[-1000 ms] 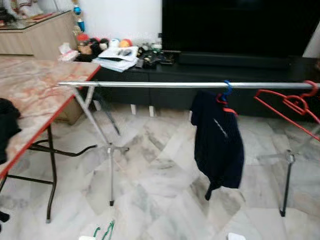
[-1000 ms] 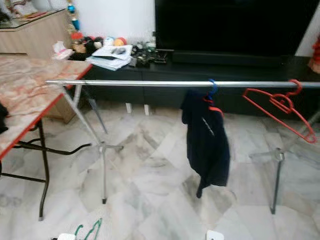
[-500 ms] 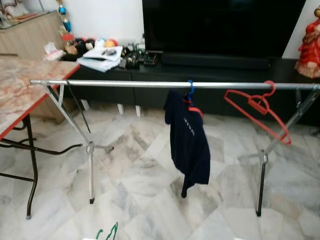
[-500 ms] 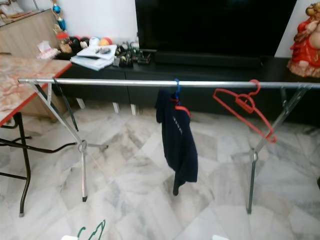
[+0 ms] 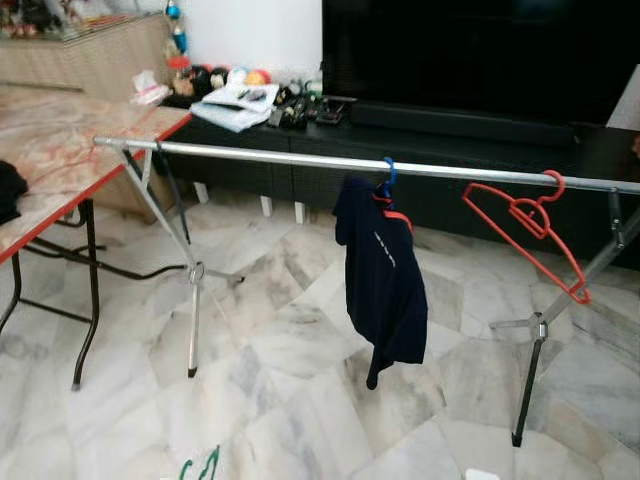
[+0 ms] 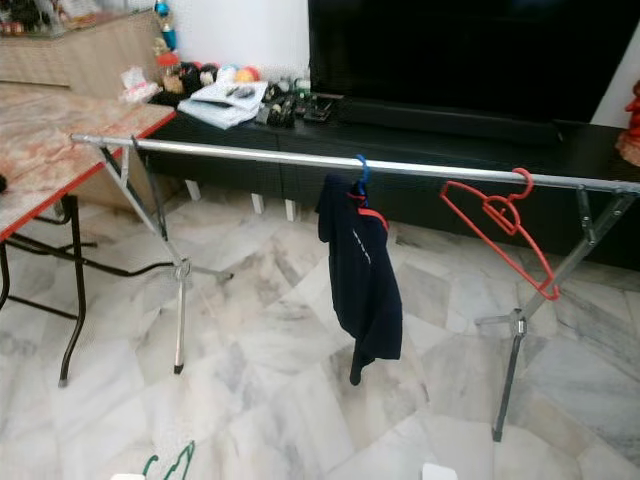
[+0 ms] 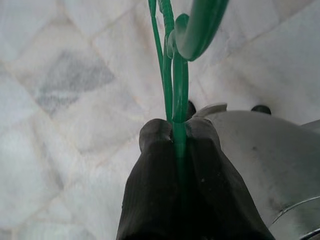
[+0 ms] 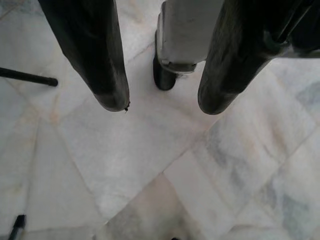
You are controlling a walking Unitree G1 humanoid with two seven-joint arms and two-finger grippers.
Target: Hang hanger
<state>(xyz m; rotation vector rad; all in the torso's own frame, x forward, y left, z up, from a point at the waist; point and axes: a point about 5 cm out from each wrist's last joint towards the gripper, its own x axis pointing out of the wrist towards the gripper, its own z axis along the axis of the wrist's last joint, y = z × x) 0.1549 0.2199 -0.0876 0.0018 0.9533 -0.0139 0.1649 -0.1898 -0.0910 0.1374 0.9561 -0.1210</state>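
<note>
I have the green hanger (image 7: pixel 174 75) pinched in my left gripper (image 7: pixel 176 131); in the left wrist view the two black fingers (image 7: pixel 150 165) are pressed together on its wire, with the curved hook end up near the frame edge above the marble floor (image 7: pixel 60 125). From the head camera the same hanger's green wire peeks in at the very bottom, low and left of centre, well below the rail and apart from it.

My right gripper (image 8: pixel 162 107) hangs with its fingers (image 8: pixel 90 55) spread wide and nothing between them, pointing down at the floor tiles, with what looks like the robot's own foot beyond them.

Ahead stands a silver clothes rail (image 5: pixel 300 158) on crossed metal legs, running across the room. A dark navy garment (image 5: pixel 382 285) hangs on it from a blue-hooked hanger (image 5: pixel 387 177) near the middle. Further right, an empty red hanger (image 5: pixel 525 225) hangs tilted on the same bar. To the left, a marble-topped folding table (image 5: pixel 60 160) stands near the rail's left end. Behind the rail runs a low black TV cabinet (image 5: pixel 480 150) with a large dark television (image 5: pixel 480 50) and scattered papers and small toys (image 5: pixel 240 95).
</note>
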